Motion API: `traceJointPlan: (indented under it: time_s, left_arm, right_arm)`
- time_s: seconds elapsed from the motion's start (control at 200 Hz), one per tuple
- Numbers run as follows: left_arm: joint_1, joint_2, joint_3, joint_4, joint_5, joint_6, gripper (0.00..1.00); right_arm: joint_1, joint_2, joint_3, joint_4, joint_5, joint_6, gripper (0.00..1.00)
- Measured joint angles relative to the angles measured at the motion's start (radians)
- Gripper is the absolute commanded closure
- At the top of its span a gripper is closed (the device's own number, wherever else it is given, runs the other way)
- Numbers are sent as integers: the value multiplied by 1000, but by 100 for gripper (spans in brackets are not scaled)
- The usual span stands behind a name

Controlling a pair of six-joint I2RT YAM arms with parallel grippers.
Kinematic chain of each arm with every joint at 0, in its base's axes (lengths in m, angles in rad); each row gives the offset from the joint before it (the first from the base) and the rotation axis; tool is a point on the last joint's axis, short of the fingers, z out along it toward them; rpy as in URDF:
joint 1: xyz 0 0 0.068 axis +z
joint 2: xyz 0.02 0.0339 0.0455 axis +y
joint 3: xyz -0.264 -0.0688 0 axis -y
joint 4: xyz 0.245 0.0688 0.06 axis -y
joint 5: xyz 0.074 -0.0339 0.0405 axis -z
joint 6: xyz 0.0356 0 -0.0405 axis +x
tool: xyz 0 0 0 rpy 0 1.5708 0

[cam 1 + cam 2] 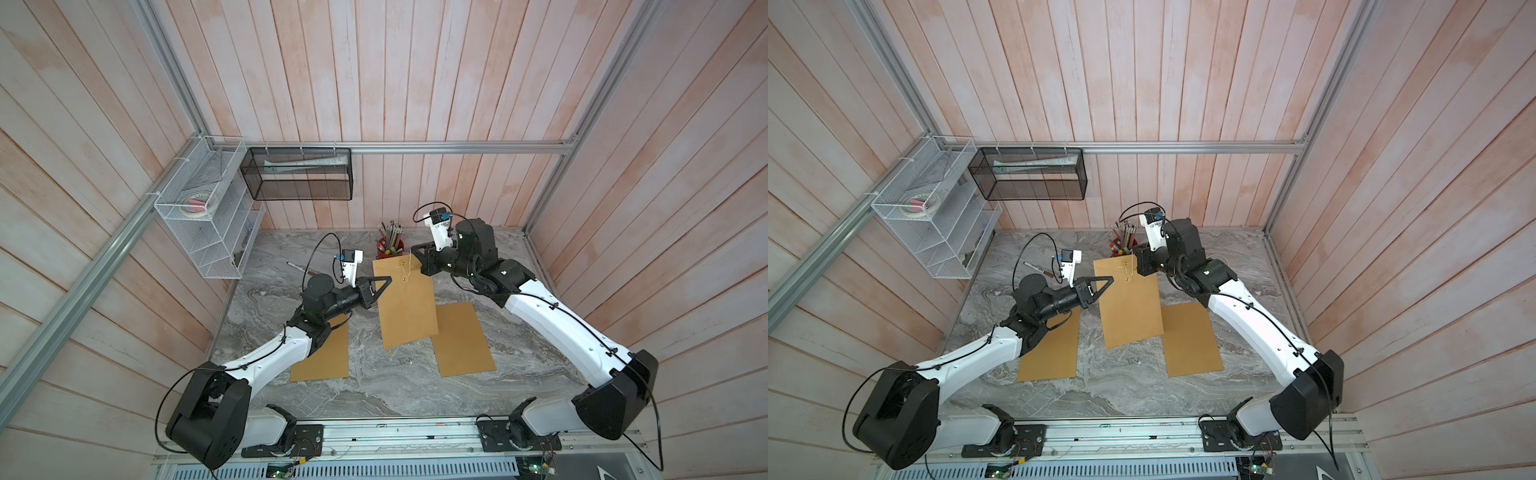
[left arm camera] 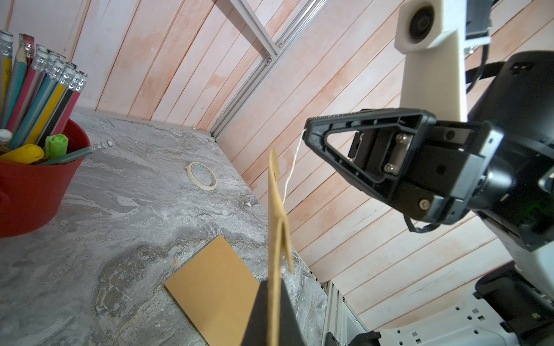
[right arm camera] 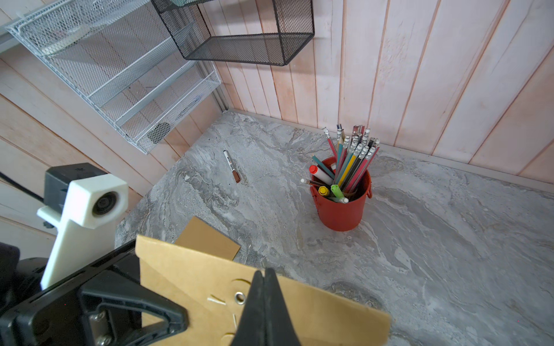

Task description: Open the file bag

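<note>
We see the brown file bag [image 1: 405, 303] in the middle of the table [image 1: 374, 386], its far end with the flap raised. Whether its near edge rests on the marble we cannot tell from above. The left gripper [image 1: 388, 280] is clamped on the bag's left edge near the far end. In the left wrist view the paper stands edge-on between its fingers [image 2: 257, 314], and the flap stands slightly away from the body.

A thin white string [image 2: 292, 167] runs from the flap up to the tip of the right gripper [image 2: 305, 134]. That gripper's jaws are pressed together and appear to pinch the string's end.

The bag's near right corner overlaps the right flat envelope [image 1: 463, 338]. The left flat envelope [image 1: 322, 353] lies beneath the left arm, apart from the bag. Just beyond the bag's far edge stands a red cup [image 1: 390, 249] full of pencils [image 3: 353, 155]. A marker [image 1: 297, 266] lies far left, and a tape roll [image 2: 202, 175] lies far right on the table. On the walls hang a white wire rack [image 1: 208, 208] and a black mesh basket [image 1: 299, 174].
</note>
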Motion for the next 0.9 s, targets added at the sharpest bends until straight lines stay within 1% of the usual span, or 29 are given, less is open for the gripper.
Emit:
traceJointPlan:
  time_s: [0.255,0.9]
  left_arm:
    - [0,14,0,20,0,-1,100]
    - [0,37,-1,72,0,-29,100]
  right_arm:
    - [43,47,29,0,-17,0,100]
    - [103,116,129,22,-64,0,100]
